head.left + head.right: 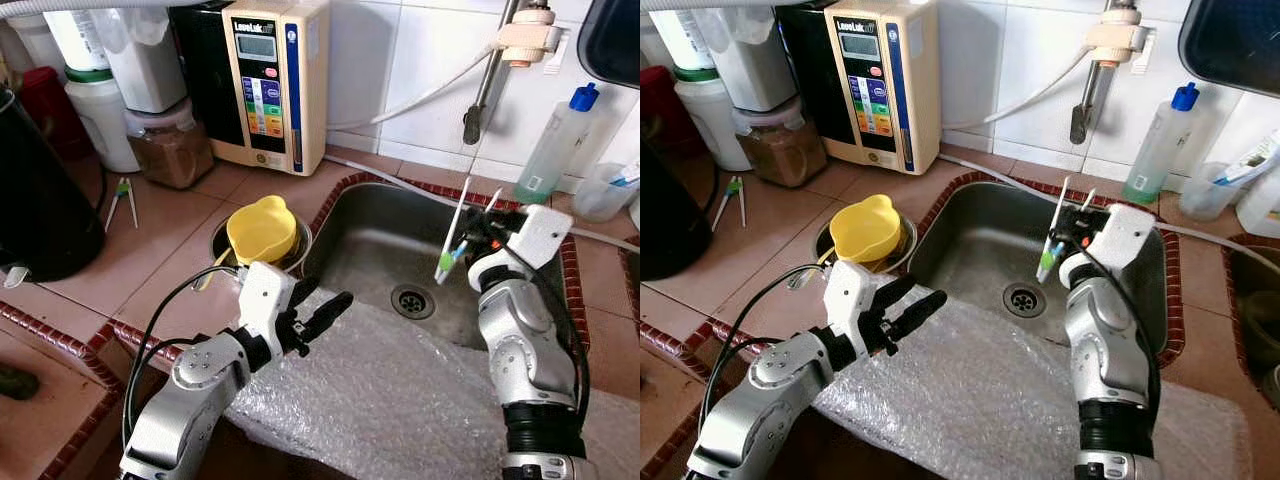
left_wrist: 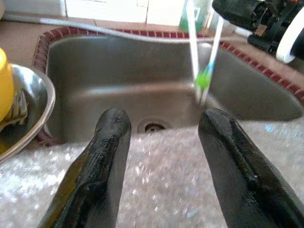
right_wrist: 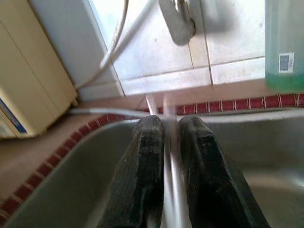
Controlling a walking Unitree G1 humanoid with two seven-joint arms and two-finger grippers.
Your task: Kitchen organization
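Note:
My right gripper (image 1: 474, 234) is raised over the steel sink (image 1: 372, 236) and is shut on a pair of white chopsticks joined by a green clip. Their green and blue ends point down into the basin and their other ends slant up toward the faucet. In the right wrist view the chopsticks (image 3: 169, 159) run between the two closed fingers. My left gripper (image 1: 328, 296) is open above a sheet of bubble wrap (image 1: 385, 395) that covers the sink's front edge. Nothing is between its fingers (image 2: 109, 156), and the chopsticks (image 2: 202, 76) hang beyond them.
A yellow cup (image 1: 260, 228) sits in a steel bowl left of the sink. A cream water machine (image 1: 275, 80), jars and a black kettle (image 1: 35, 200) crowd the back left counter. The faucet (image 1: 478, 112) and a green soap bottle (image 1: 553, 150) stand behind the sink.

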